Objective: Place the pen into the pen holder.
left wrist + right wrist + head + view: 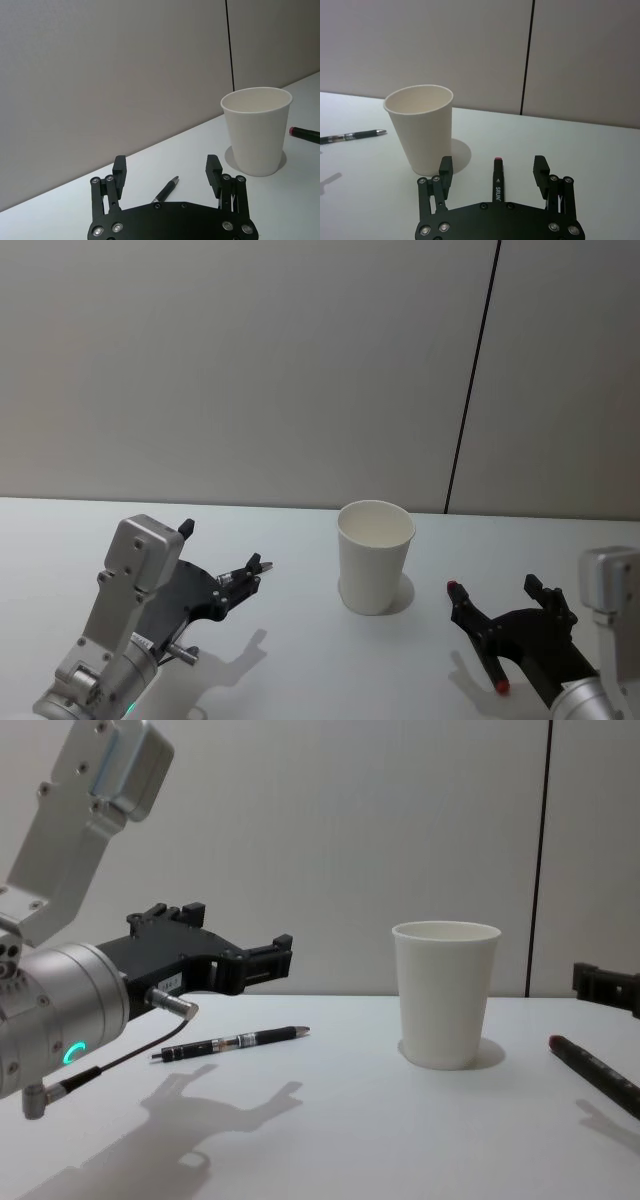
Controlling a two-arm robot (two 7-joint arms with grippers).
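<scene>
The pen holder (375, 558) is a plain white paper cup standing upright at the table's middle, also seen as the cup (257, 131) (422, 127) (445, 995). A black pen (230, 1043) with a silver tip lies flat to its left. My left gripper (220, 556) (167, 170) (225, 935) hovers open just above the pen (167, 190), holding nothing. Right of the cup lies a black marker (478, 638) (497, 181) with red ends. My right gripper (497, 602) (493, 167) is open over it, fingers either side and not touching.
The white table (300, 670) runs back to a grey wall (250, 360) with a dark vertical seam. The far pen (355, 135) shows past the cup in the right wrist view. Bare tabletop lies in front of the cup.
</scene>
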